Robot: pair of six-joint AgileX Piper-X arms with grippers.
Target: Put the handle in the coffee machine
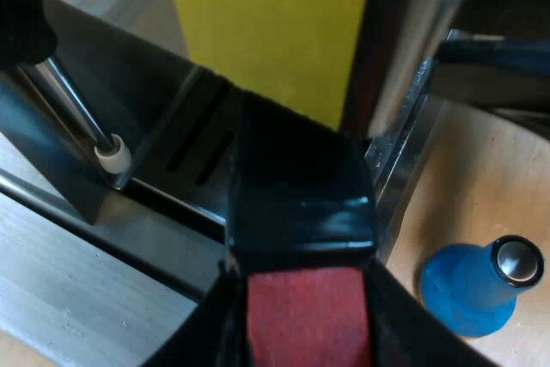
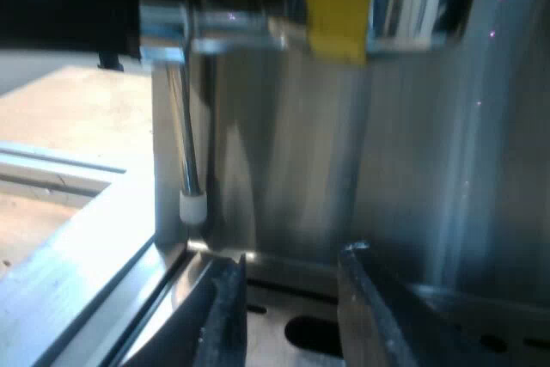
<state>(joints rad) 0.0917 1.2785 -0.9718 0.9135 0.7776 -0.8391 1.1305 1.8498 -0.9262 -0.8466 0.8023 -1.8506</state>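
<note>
Table (image 1: 490, 169) (blue tamper (image 1: 478, 288)); left gripper (image 1: 307, 333) clasps handle (image 1: 301, 204).

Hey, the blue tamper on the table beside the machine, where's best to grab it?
Take the blue tamper by its narrower stem below the metal cap, coming down from above: it appears to stand on its wide base, cap upward.

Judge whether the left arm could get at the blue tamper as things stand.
Probably not yet. The left gripper is shut on the handle, so it has no free grasp. The blue tamper stands upright on the table with nothing over it; the way looks free once the handle is released.
</note>
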